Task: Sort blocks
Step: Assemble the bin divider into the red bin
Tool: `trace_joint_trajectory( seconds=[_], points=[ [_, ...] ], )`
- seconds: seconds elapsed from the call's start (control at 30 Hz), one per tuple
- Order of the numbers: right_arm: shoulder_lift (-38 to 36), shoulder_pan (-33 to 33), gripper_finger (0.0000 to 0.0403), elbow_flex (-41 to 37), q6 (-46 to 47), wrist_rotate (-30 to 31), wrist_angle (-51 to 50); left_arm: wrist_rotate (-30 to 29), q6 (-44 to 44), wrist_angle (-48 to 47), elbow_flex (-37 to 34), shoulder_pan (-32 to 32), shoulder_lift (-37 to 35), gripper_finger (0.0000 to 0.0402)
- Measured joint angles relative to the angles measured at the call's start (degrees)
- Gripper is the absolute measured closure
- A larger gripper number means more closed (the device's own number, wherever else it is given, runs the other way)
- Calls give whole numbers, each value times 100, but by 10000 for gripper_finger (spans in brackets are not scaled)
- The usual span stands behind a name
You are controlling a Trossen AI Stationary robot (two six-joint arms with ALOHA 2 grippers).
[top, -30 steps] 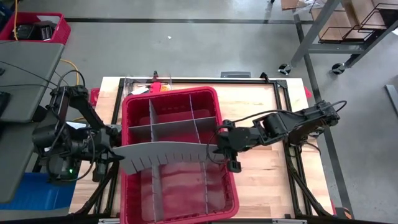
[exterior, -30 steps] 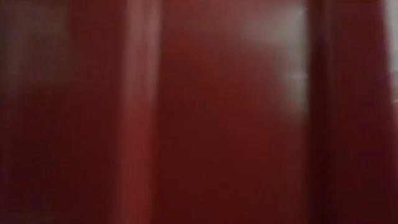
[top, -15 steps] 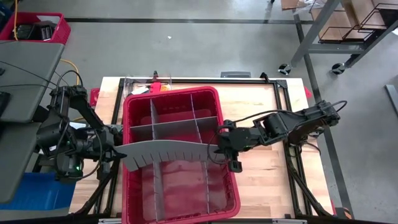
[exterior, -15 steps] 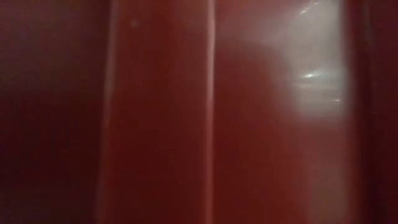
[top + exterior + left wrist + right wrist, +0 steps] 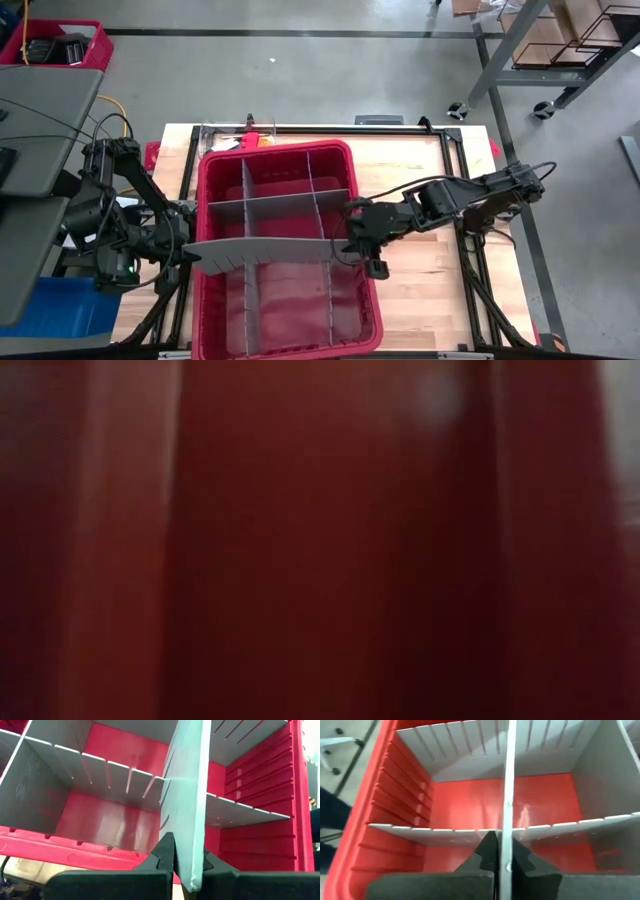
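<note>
High view – we see left gripper (image 5: pixel 196 250) and right gripper (image 5: pixel 350 243) each clamped on the grey divider sheet (image 5: pixel 270 250) ends – over the red bin (image 5: pixel 205 300)

**What the views leave out**

The low view is filled by a blurred red surface (image 5: pixel 320 540); nothing else can be made out there. In the high view the large red plastic bin (image 5: pixel 215 330) is cut off by the picture's edge. The long grey slotted divider sheet (image 5: pixel 270 251) hides the bin floor beneath it, between the two claws. No small bricks can be told.
</note>
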Motion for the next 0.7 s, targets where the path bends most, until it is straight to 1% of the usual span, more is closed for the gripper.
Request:
trace_joint_trajectory(
  seconds=[0.27,0.47,0.7],
  points=[
    [-91,-2,403,0,233,-522,42,-53,135,-13,-2,7,41,401],
    [-120,0,403,0,352,-593,66,-125,134,-42,-4,54,165,400],
    [-95,10,403,7,368,-651,-90,-90,409,-58,-9,226,490,397]
  ],
)
